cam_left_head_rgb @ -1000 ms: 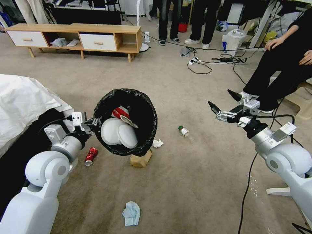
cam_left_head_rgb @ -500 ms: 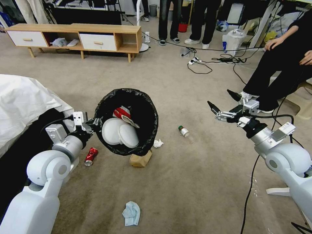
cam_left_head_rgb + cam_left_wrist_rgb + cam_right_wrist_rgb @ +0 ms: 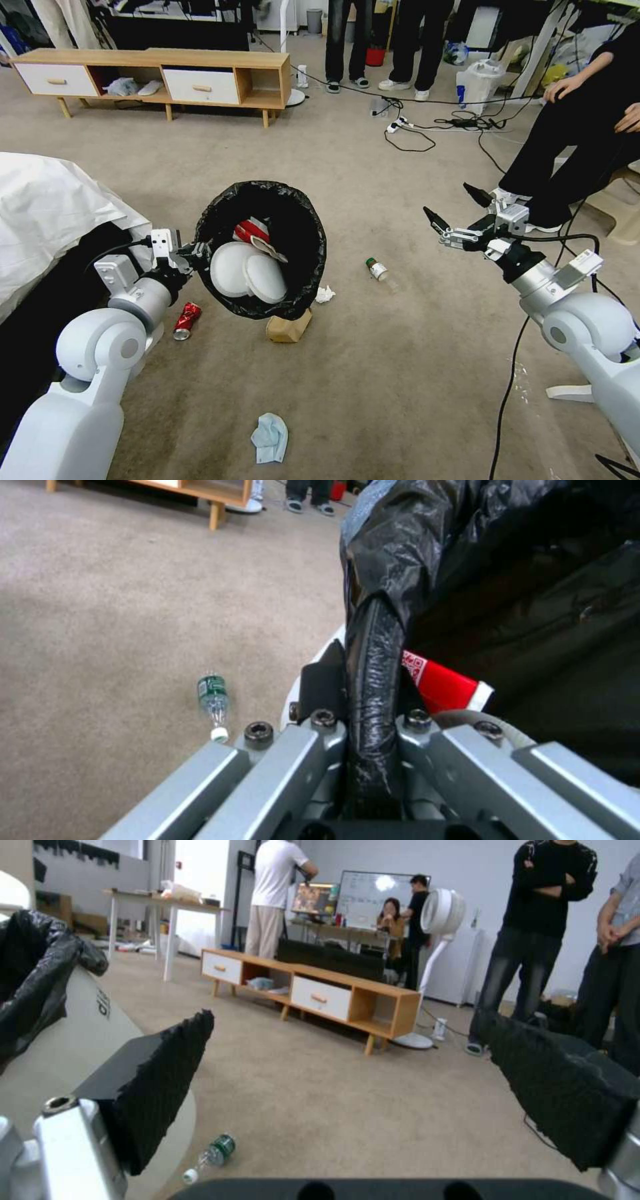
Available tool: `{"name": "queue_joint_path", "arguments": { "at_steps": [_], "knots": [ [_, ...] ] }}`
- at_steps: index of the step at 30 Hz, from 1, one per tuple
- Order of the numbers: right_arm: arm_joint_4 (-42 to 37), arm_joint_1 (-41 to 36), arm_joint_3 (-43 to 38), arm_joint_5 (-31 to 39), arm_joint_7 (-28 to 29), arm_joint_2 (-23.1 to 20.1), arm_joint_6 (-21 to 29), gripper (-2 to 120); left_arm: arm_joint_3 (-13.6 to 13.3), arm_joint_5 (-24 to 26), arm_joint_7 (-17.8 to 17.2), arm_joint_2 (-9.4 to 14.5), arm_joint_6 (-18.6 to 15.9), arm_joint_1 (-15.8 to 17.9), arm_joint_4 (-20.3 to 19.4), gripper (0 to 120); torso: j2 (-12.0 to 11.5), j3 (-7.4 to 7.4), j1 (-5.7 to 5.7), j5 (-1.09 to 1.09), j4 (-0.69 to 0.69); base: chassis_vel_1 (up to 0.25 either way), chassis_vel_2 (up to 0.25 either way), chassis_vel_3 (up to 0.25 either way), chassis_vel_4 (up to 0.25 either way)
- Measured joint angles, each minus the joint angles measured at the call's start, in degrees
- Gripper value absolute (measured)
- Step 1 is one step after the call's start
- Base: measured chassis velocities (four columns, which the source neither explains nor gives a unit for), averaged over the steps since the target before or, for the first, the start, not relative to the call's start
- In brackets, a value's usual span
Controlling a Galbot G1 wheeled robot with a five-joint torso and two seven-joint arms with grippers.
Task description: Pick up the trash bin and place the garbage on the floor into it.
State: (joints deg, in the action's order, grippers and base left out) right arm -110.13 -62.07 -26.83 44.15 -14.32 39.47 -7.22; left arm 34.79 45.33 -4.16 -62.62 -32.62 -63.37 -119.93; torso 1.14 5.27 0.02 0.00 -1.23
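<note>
Now the left gripper clamps the trash bin by its rim, off the floor; right gripper spread wide beside a green-labelled bottle, print unreadable.

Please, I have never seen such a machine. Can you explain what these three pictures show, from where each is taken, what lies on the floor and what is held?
This is a wheeled robot with two arms. The wide picture comes from a camera on its head, looking down; the other two come from cameras on its wrists.

The left gripper is shut on the rim of the trash bin, a round bin lined with a black bag, and holds it tilted above the floor. White round pieces and a red wrapper are inside.

The right gripper is open, holds nothing and hangs in the air.

On the carpet lie a clear bottle, a white tissue, a brown paper bag, a crushed red can and a blue mask.
</note>
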Motion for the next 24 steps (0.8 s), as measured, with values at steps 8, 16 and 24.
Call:
{"name": "queue_joint_path", "arguments": {
  "at_steps": [8,16,24],
  "knots": [
    [-0.05,0.10,0.02,0.06,0.01,-0.03,0.00,100,0.01,0.14,-0.15,0.02,-0.03,0.15,0.02,2,0.00,0.00,0.00,0.00,0.01,0.000,0.000,0.000,0.000],
    [-0.06,0.14,0.03,-0.04,0.00,0.02,0.00,100,0.01,0.22,-0.23,0.05,-0.06,0.33,0.07,2,0.00,0.00,0.00,0.00,0.01,0.000,0.000,0.000,0.000],
    [-0.14,0.23,0.03,-0.09,-0.02,-0.05,0.00,100,-0.01,0.45,-0.29,0.00,-0.10,0.39,0.09,2,0.00,0.00,0.00,0.00,0.00,0.000,0.000,0.000,0.000]
  ]
}}
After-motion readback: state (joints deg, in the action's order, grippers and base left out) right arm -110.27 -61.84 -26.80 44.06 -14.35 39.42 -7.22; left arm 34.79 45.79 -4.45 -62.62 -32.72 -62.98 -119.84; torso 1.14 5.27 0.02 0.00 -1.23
